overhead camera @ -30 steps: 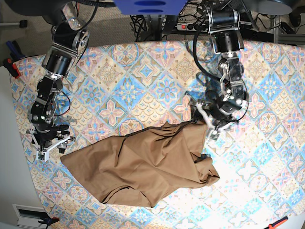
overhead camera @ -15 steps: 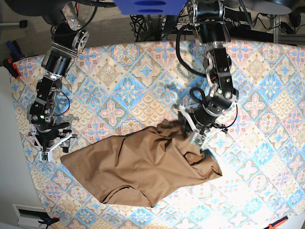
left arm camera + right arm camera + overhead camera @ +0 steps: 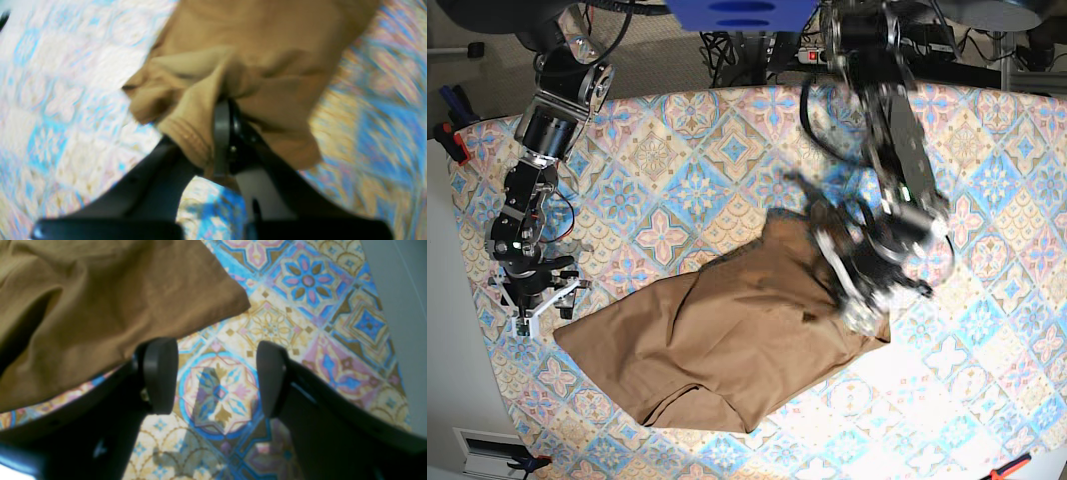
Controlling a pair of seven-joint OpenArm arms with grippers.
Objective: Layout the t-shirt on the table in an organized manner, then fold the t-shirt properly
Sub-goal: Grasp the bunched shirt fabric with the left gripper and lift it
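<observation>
Since a second ago our left gripper [image 3: 867, 300] has clamped onto the right side of the t-shirt [image 3: 727, 340] and risen; the cloth there has bunched and shifted under it. In the left wrist view the jaws are pressed together on a fold of tan fabric with a stitched hem [image 3: 186, 136] beside them, so we judge this to be a sleeve or bottom edge, taken to pull the crumpled right side out flat.

Our right gripper [image 3: 532, 305] has not moved. It hangs at the left end of the table [image 3: 727, 150], just beside the shirt's left corner, jaws spread with nothing between them; the right wrist view shows bare patterned cloth between its fingertips [image 3: 160, 373] and the tan edge off to one side. We take it as waiting to pin or grab that corner.

The shirt lies rumpled across the near middle of the table, not yet laid out.
</observation>
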